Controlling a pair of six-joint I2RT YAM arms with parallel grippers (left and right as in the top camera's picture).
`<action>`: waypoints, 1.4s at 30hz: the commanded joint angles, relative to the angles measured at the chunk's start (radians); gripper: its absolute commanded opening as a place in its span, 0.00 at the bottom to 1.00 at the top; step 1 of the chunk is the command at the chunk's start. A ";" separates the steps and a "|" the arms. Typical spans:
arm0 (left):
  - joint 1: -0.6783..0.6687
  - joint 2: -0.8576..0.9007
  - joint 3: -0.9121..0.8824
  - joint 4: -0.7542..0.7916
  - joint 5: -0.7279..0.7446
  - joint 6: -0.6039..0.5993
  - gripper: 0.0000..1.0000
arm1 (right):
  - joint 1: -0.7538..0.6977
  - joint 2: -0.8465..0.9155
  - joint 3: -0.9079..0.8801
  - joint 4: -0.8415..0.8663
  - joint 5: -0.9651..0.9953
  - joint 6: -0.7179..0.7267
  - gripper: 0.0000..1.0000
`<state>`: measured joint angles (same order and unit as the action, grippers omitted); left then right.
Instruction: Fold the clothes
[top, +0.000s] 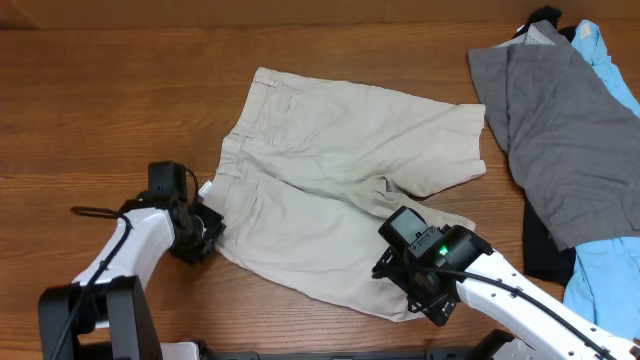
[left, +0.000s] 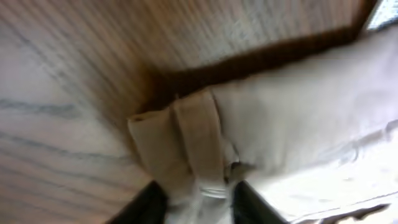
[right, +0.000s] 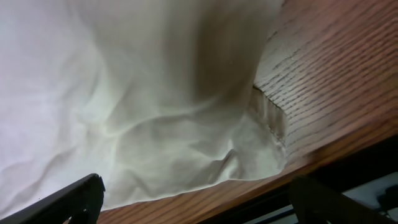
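Note:
The beige shorts (top: 330, 190) lie flat in the middle of the table, with the waistband to the left and the legs to the right. A small white tag (top: 207, 187) sticks out at the waistband. My left gripper (top: 205, 238) is at the near waistband corner. In the left wrist view its fingers (left: 199, 205) are closing on the bunched waistband cloth (left: 193, 143). My right gripper (top: 425, 290) is at the hem of the near leg. In the right wrist view its fingers (right: 193, 202) are wide open and straddle the hem edge of the shorts (right: 124, 93).
A larger grey garment (top: 570, 130) lies at the right, over a black piece (top: 545, 250). A light blue garment (top: 605, 280) lies by the right edge. The table's front edge (right: 323, 149) runs just beyond the hem.

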<state>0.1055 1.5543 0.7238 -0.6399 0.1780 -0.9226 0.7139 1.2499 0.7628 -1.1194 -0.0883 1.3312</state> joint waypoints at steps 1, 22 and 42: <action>-0.001 0.113 -0.037 0.043 0.006 0.001 0.04 | 0.002 -0.009 -0.005 -0.029 0.001 0.012 0.99; -0.001 0.119 -0.037 0.125 -0.001 0.037 0.04 | 0.004 -0.009 -0.240 0.204 -0.086 0.278 0.61; 0.079 -0.025 0.307 -0.235 0.044 0.381 0.04 | 0.004 -0.238 0.009 -0.195 0.149 0.026 0.04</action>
<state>0.1661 1.6222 0.9253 -0.8566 0.2623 -0.6682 0.7151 1.0897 0.6670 -1.2407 -0.0872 1.4414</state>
